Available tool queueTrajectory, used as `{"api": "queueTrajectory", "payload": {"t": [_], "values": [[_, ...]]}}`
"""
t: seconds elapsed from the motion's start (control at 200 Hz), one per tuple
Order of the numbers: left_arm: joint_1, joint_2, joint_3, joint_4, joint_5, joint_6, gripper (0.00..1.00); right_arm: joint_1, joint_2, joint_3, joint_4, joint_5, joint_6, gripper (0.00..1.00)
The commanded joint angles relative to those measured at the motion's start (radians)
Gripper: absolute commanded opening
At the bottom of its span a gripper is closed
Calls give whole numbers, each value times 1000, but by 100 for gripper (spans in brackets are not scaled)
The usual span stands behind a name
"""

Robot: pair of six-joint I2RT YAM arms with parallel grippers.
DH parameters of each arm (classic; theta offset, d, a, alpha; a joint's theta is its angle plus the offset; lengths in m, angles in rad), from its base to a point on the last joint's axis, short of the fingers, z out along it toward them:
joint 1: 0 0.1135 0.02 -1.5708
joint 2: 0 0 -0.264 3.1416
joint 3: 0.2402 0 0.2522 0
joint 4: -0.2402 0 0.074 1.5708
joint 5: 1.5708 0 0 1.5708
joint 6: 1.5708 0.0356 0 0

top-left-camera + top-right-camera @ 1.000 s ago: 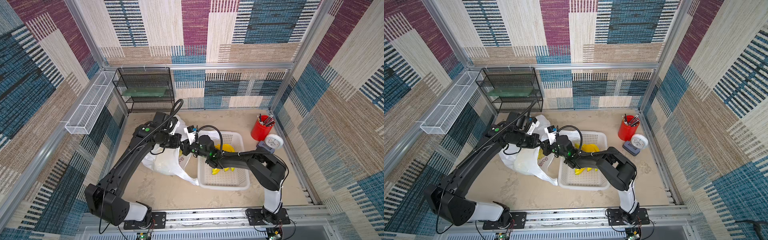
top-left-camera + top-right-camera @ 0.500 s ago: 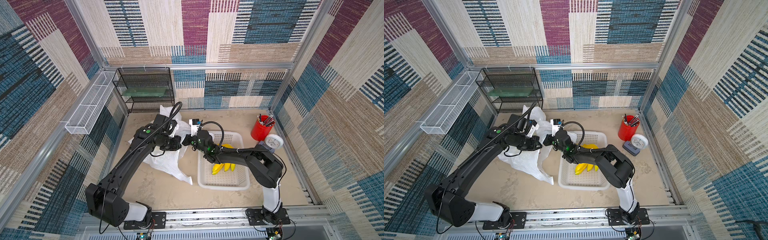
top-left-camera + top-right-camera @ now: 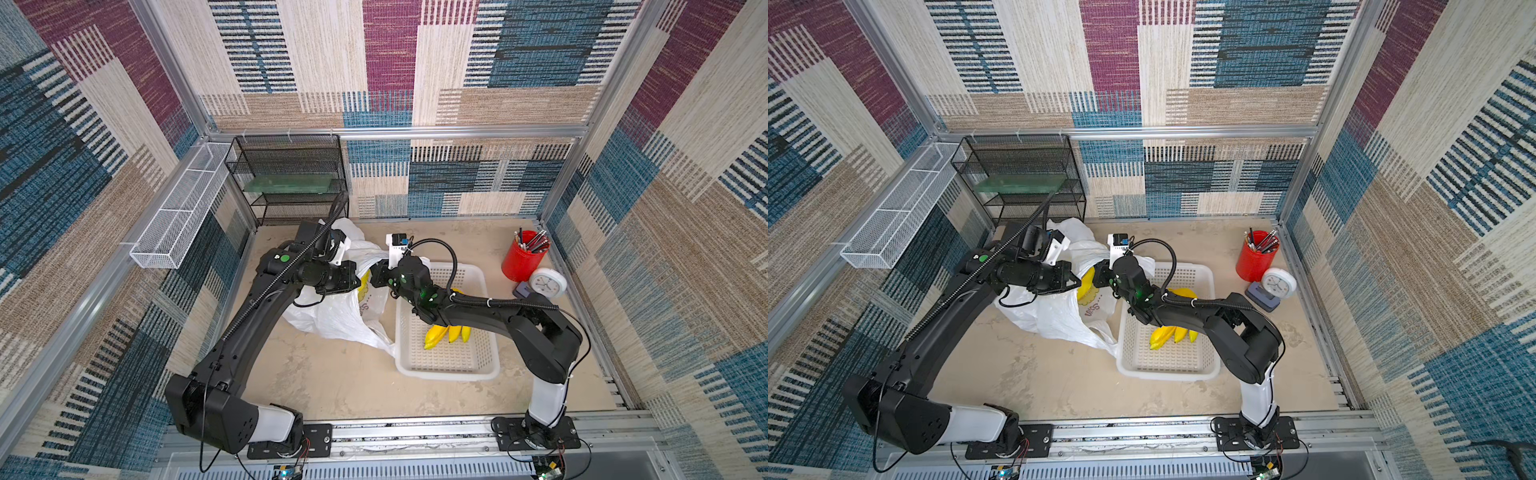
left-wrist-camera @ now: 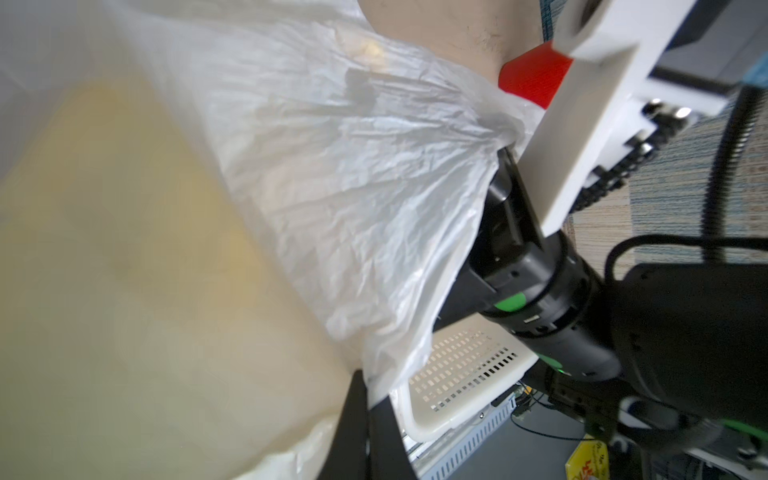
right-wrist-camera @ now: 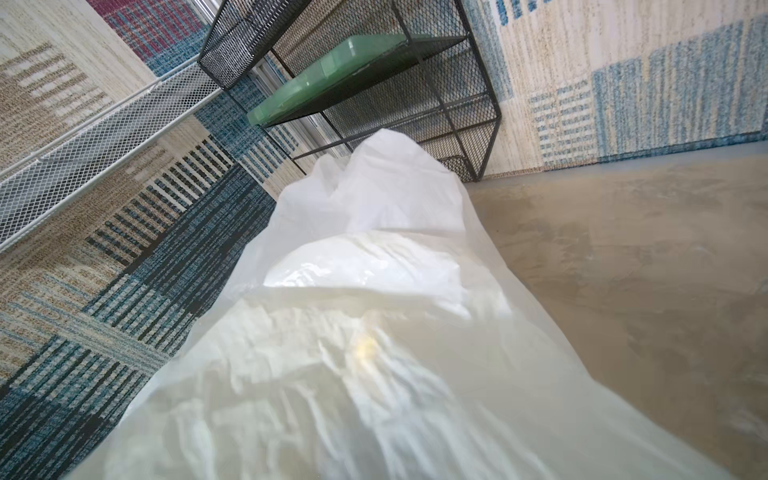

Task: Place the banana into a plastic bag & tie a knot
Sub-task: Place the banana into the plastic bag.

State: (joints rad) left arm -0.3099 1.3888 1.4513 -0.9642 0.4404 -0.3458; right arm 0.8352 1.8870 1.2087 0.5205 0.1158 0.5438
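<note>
1. Plastic bag (image 3: 332,316), thin, crinkly, translucent white with a yellow cartoon print. It sits between the black wire-mesh shelf (image 3: 291,178) and the white perforated plastic basket (image 3: 446,372). Its lower part rests on the table, and its upper film is lifted between the two grippers.
2. Left gripper (image 3: 1076,285): its fingers are together. In the left wrist view, film drapes right against its black finger (image 4: 359,415). It looks clamped on a fold of the plastic bag, though the pinch itself is hidden.
3. Right gripper (image 4: 506,145): the film gathers into a bunch at its closed tips, so it is clamped on the bag's edge. It faces the left gripper, and the two are near each other.
4. Two pinches on facing sides probably serve to hold the limp film up and draw the mouth apart for loading.
5. Yellow bananas (image 3: 446,333) lie in the basket, partly beneath the right arm. Another can be made out inside the bag, so loading looks begun and nothing is tied.
6. With both grippers occupied, one must let go to fetch a banana. The unsupported side may then sag and close the mouth.
</note>
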Motion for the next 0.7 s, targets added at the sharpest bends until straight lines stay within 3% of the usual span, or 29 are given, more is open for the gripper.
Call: {"api": "queueTrajectory", "payload": {"t": [0.0, 0.16, 0.381, 0.431, 0.491, 0.576, 0.696], "values": [[22, -1, -9, -21, 76, -39, 0, 16, 44, 32, 42, -22, -20, 5], [40, 11, -88, 50, 129, -56, 0, 22, 173, 126, 77, -19, 34, 8], [60, 60, -147, 103, 170, -42, 0, -10, 306, 198, 182, -67, 102, 20], [67, 65, -150, 99, 161, -34, 0, -7, 342, 277, 97, -92, 95, 29], [75, 67, -146, 86, 147, -23, 0, -1, 363, 345, -6, -84, 90, 51], [85, 60, -133, 50, 69, -9, 0, 5, 331, 345, -80, -45, 93, 74], [104, 42, -116, -6, 5, 5, 0, -8, 226, 287, -188, -47, 99, 77]]}}
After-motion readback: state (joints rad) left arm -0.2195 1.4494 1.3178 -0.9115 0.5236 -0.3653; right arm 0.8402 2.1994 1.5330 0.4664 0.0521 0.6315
